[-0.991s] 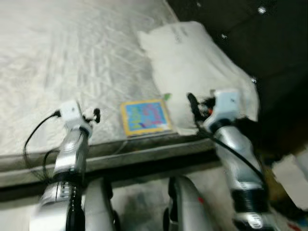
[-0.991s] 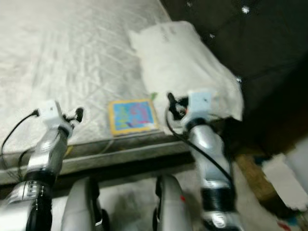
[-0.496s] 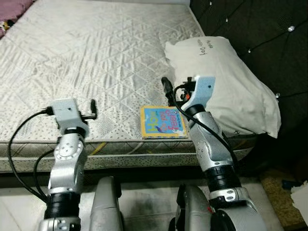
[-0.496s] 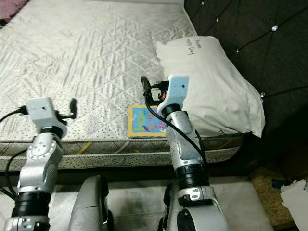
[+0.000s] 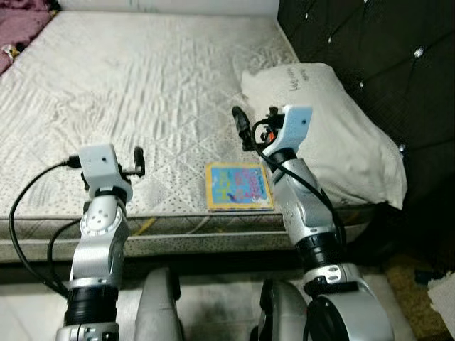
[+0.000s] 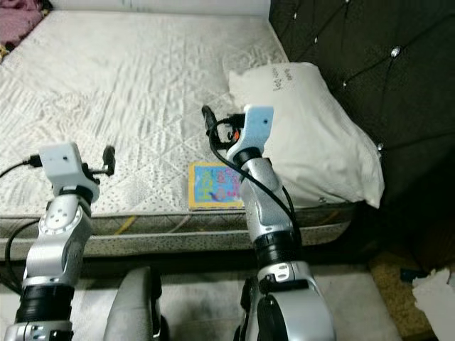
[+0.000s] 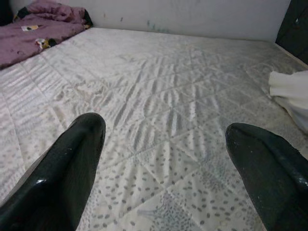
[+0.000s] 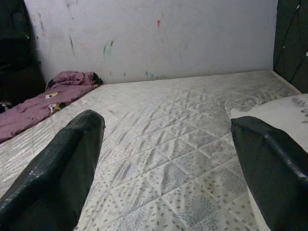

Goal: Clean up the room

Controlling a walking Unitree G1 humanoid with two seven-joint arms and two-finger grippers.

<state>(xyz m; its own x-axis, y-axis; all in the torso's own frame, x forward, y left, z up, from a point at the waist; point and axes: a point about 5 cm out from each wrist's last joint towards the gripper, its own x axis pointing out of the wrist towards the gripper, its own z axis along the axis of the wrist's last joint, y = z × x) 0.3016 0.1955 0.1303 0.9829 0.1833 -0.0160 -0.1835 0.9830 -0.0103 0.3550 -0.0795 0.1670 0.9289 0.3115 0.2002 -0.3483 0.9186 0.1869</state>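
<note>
1. Both of my claws hang over the near edge of the bed, each with its two glossy black fingers spread wide apart and nothing between them. My right gripper (image 5: 242, 124) is raised above the mattress (image 5: 142, 85); my left gripper (image 5: 138, 160) sits lower, near the mattress edge.
2. Just below and toward me from the right claw lies a thin, flat, square picture book (image 5: 238, 186), its cover bright yellow, blue and pink, resting on the mattress right at the near edge.
3. Beside the right claw, on its outer side, a plump white pillow (image 5: 341, 142) slumps against a dark tufted headboard (image 5: 384, 50) studded with shiny buttons; some handwriting marks the pillow's top.
4. The mattress is pale, quilted in diamonds with a fine speckled print, and its surface is rumpled into soft ridges ahead of both claws.
5. My right wrist view adds what the head views lack: a scuffed white wall (image 8: 159, 33) behind the bed with small coloured marks, and a crumpled purple blanket (image 8: 43, 98) at the far corner.
6. My left wrist view shows the quilting close up between my rounded fingertips (image 7: 72, 163), with the pillow's corner at one side.
7. The head views show the floor (image 5: 213, 284) below the bed frame, and something white and crumpled at the lower right.
</note>
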